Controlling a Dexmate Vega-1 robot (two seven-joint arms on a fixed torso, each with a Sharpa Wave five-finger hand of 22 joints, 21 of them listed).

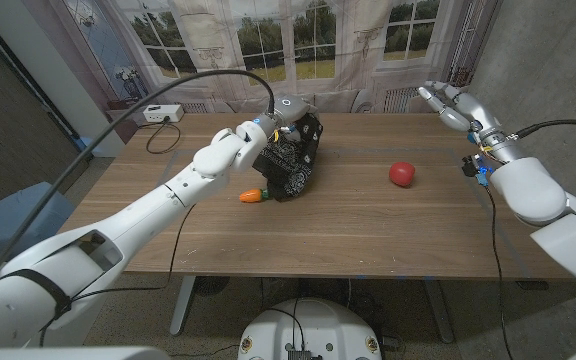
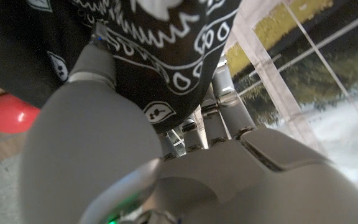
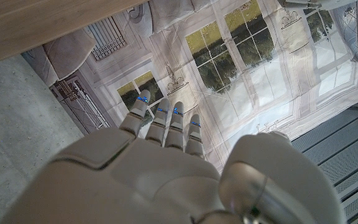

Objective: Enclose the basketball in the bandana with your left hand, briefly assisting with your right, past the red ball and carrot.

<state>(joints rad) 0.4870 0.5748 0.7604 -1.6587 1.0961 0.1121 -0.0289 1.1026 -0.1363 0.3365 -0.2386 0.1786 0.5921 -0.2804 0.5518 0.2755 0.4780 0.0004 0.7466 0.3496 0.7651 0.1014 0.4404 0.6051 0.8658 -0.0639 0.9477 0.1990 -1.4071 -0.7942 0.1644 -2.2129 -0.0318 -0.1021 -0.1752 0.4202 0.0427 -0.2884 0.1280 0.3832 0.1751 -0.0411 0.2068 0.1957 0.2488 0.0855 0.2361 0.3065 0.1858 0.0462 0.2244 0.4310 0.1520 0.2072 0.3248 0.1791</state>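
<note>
The black bandana (image 1: 293,162) with white paisley print stands bunched into a tall bundle at the table's middle; the basketball is hidden under the cloth. My left hand (image 1: 280,112) grips the top of the bundle. In the left wrist view its fingers (image 2: 224,99) reach into the bandana (image 2: 160,43), with the red ball (image 2: 8,115) beyond. The carrot (image 1: 255,195) lies against the bundle's near left side. The red ball (image 1: 401,174) sits apart to the right. My right hand (image 1: 450,103) hovers open above the far right table edge, its fingers (image 3: 166,118) straight and holding nothing.
A white power strip (image 1: 162,113) with a black cable lies at the table's (image 1: 368,230) back left corner. A blue chair (image 1: 18,215) stands left of the table. A window-print curtain (image 1: 298,40) hangs behind.
</note>
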